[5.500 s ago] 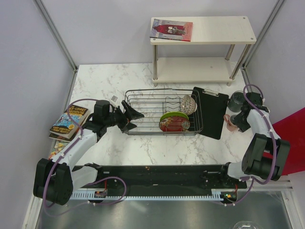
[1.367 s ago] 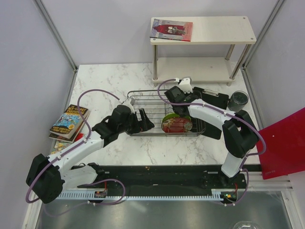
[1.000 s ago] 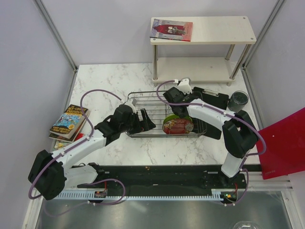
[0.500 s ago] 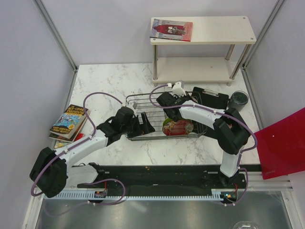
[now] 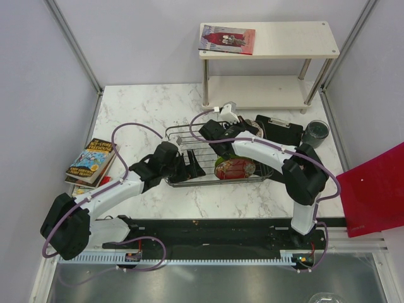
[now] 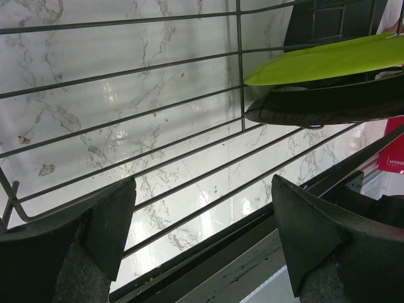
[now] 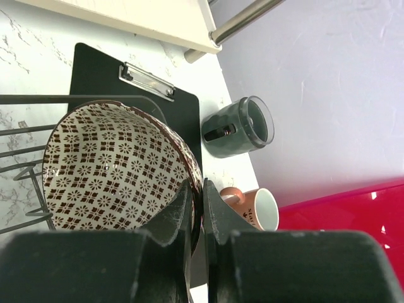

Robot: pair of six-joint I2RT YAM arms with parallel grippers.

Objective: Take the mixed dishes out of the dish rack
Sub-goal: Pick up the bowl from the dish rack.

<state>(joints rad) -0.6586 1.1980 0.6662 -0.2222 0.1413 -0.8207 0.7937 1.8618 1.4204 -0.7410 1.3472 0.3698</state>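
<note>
R fingers (image 7: 169,218) pinching rim of patterned bowl (image 7: 113,167); L fingers (image 6: 95,221) spread wide by dish rack (image 6: 240,63), empty.

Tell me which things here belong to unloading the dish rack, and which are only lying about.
Belong to the job: dish rack; patterned bowl, pinched at its rim by the right gripper; green plate; red dish; dark cup and pink cup, both outside the rack.

Lying about: clipboard; books; shelf; magazine.
</note>
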